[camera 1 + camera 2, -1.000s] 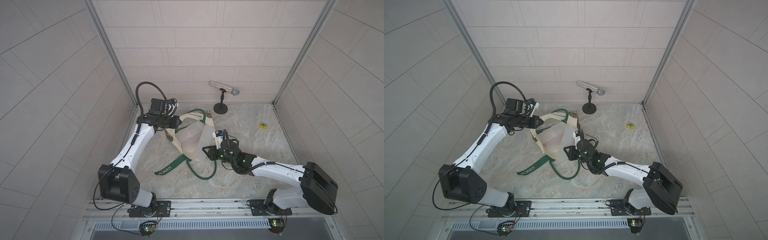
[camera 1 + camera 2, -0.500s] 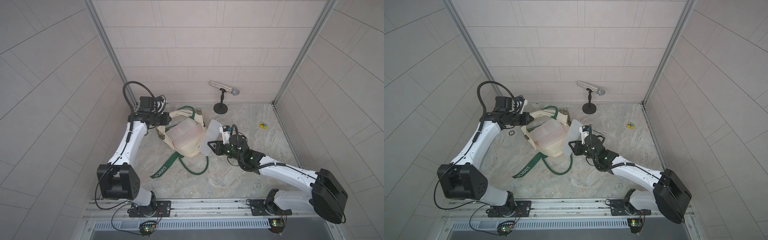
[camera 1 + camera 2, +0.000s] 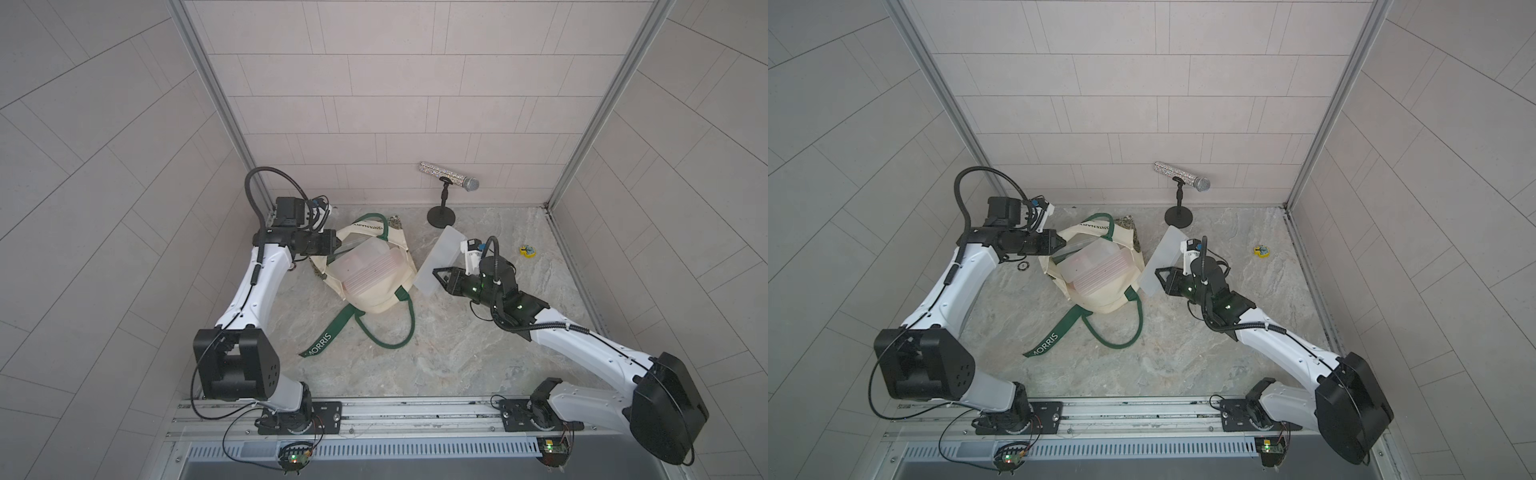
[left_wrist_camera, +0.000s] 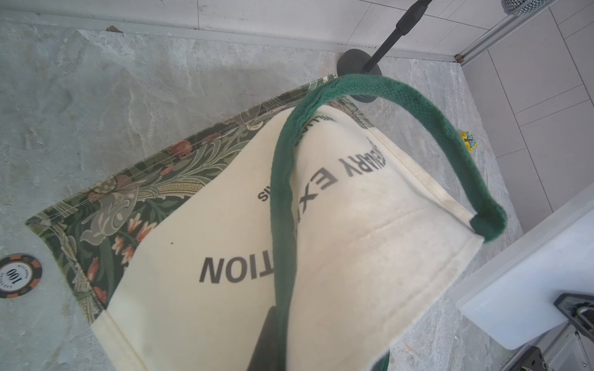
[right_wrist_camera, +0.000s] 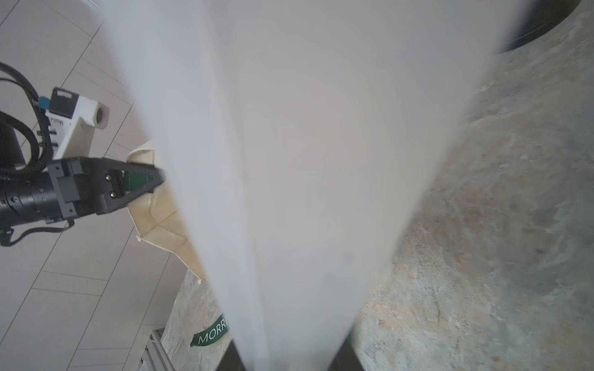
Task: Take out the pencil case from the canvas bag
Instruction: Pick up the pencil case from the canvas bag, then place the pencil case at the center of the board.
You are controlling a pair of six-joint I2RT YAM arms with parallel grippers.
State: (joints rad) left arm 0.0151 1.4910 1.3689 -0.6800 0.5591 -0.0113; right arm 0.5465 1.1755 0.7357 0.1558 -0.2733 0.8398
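Gripping the pencil case (image 3: 442,259), right tool (image 3: 436,276) sits near microphone stand (image 3: 441,216); left tool (image 3: 1062,242) clamps canvas bag (image 3: 374,301) beside a poker chip (image 4: 19,276).

"MORRIS" on green strap (image 3: 321,344), "100" on poker chip (image 4: 15,276)

The right gripper (image 3: 437,278) is displaced toward the right of the frame, away from the cream canvas bag with green handles (image 3: 376,301). The frosted white flat plastic pencil case (image 3: 441,259) clamped in it, previously partly inside the bag mouth, now stands fully clear of the canvas. The left gripper (image 3: 337,246), gripping the bag, sits further left than one second ago. The bag and its green strap lettered "MORRIS" (image 3: 319,347) follow slightly left.
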